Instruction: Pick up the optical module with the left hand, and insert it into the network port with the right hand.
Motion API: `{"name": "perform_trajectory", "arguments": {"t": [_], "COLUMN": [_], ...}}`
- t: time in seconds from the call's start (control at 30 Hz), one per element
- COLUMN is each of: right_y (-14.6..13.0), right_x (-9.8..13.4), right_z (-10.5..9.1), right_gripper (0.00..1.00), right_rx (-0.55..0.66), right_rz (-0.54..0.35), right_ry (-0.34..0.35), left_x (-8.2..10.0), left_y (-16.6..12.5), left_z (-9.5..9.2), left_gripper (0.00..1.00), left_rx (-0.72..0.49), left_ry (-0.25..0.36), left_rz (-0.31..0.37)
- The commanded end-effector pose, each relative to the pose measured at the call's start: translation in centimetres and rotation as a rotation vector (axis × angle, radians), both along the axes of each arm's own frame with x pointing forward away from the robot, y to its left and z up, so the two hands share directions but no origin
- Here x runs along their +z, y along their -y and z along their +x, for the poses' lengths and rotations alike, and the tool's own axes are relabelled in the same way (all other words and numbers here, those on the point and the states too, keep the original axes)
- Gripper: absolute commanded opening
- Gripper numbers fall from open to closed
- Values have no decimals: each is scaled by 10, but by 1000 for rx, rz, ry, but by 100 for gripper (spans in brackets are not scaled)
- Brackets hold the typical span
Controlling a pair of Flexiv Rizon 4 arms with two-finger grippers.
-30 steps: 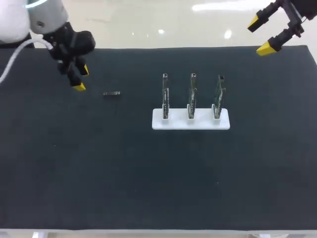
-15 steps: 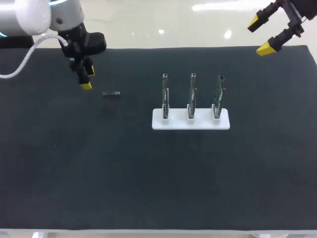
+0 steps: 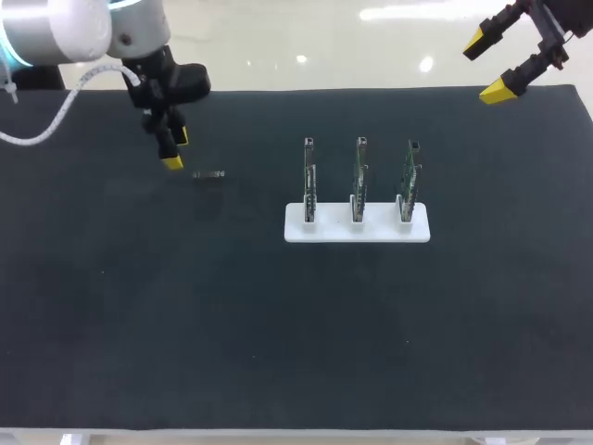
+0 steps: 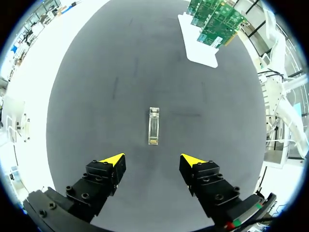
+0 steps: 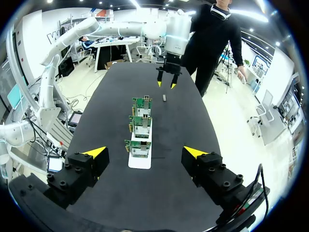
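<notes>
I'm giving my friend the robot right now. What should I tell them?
Left gripper: open, empty, hovering just short of the optical module, which lies flat on the black table, untouched.
Right gripper: open, empty, up over the table's far right corner.
Three network cards stand upright in the white stand.
Done: nothing picked up yet.
Left to do: grab the module with the left gripper, pass it to the right gripper, push it into a port.

Nothing readable in these shots, honestly. The optical module [image 4: 153,126] lying on the black mat shows no print I can make out. The green network cards [image 4: 216,20] in their white holder [image 3: 334,232] come out too small for any lettering or numbers.
</notes>
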State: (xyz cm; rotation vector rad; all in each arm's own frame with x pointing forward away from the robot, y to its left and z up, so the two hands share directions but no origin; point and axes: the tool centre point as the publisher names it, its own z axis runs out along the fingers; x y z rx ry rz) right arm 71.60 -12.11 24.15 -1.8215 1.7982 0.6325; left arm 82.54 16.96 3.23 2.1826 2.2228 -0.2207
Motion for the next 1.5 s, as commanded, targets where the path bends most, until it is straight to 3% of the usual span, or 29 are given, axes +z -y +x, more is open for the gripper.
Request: {"name": "perform_trajectory", "arguments": {"t": [0.03,0.07,0.67,0.73,1.0,1.5], "right_y": [0,0,0,0,0,0], "right_x": [0,0,0,0,0,0], "right_z": [-1,-1,-1,-1,-1,-1], "right_gripper": [100,100,100,100,100,100], "right_rx": [0,0,0,0,0,0], "right_rz": [1,1,1,1,1,1], "right_ry": [1,1,1,1,1,1], "left_x": [-3,-2,-4,-7,-12,-30], "left_y": [1,1,2,7,27,18], "left_z": [-4,-6,-7,-9,6,6], "left_gripper": [100,100,100,100,100,100], "left_rx": [3,-6,-2,-20,4,49], "left_ry": [29,51,51,72,86,44], "left_rz": [3,-7,0,-11,-23,-11]}}
